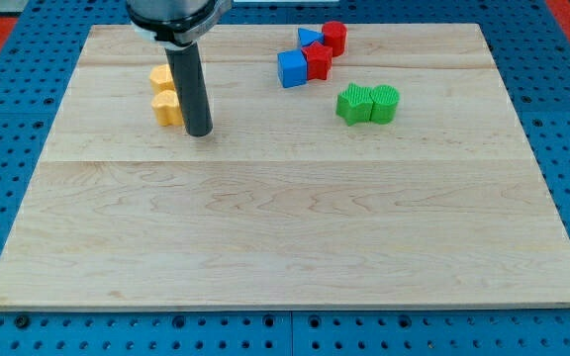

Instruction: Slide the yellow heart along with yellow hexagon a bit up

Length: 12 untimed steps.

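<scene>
Two yellow blocks sit at the board's upper left, touching, one above the other. The upper one (159, 77) looks like the hexagon, partly hidden by the rod. The lower one (167, 109) looks like the heart. My tip (199, 132) rests on the board just right of and slightly below the lower yellow block, close to it or touching it.
A blue cube (291, 68), a blue triangle (309, 38) and two red blocks (319, 60) (334, 37) cluster at the top centre. Two green blocks (355, 103) (385, 103) lie side by side to their lower right. The wooden board (285, 227) lies on a blue pegboard.
</scene>
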{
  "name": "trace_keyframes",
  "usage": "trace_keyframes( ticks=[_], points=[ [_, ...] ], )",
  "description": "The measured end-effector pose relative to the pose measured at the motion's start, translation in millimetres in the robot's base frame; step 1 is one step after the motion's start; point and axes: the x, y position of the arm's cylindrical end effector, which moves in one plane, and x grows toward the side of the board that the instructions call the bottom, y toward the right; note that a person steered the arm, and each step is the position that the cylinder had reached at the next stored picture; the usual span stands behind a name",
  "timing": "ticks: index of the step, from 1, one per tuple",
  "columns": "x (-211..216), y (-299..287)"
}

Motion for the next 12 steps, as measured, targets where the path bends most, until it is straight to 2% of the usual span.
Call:
trace_keyframes(
  ticks=[5,12],
  points=[
    [-3,-38],
    [-85,-27]
  ],
)
